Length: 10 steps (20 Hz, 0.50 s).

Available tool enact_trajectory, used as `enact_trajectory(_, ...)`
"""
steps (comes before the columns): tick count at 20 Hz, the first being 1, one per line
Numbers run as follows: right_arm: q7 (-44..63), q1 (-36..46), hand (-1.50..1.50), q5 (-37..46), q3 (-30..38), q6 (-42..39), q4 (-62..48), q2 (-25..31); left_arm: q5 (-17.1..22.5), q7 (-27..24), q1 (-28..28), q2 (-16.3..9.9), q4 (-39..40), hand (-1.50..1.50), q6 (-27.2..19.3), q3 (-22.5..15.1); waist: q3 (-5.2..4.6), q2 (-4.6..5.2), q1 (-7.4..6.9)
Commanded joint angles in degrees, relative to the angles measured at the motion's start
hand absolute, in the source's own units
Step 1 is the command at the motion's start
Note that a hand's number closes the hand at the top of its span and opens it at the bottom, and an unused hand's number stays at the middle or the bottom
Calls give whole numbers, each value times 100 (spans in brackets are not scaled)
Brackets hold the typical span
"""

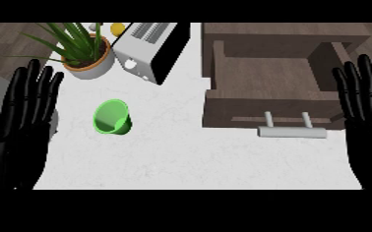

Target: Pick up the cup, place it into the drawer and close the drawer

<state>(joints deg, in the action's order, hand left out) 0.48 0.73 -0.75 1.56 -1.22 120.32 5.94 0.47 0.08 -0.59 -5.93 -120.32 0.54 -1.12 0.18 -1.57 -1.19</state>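
A green cup [112, 118] stands upright on the white counter [189, 162], its mouth facing up. To its right stands a brown wooden drawer [269, 73], pulled open, with a grey bar handle [292, 132] at its front. My left hand [27, 108] rests at the left edge, fingers straight and pointing up, apart from the cup. At the right edge my right hand [356, 98] rests the same way, beside the drawer's right side. Neither hand holds anything.
A potted green plant [83, 49] stands at the back left. A silver toaster [149, 49] stands next to it, with a yellow object [117, 28] behind. The drawer's walls rise above the counter.
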Motion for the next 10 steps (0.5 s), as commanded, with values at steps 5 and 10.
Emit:
enact_trajectory(5, 83, 80, -150, -56, 113, 93, -9, -55, 1725, -480, -70, -655, 169, -150, 1902, -111, -32, 160, 144)
enact_trajectory(10, 138, -129, -150, 319, -161, -221, -74, 249, 3352, 142, -533, -942, 956, -150, 2681, 240, -29, 168, 102)
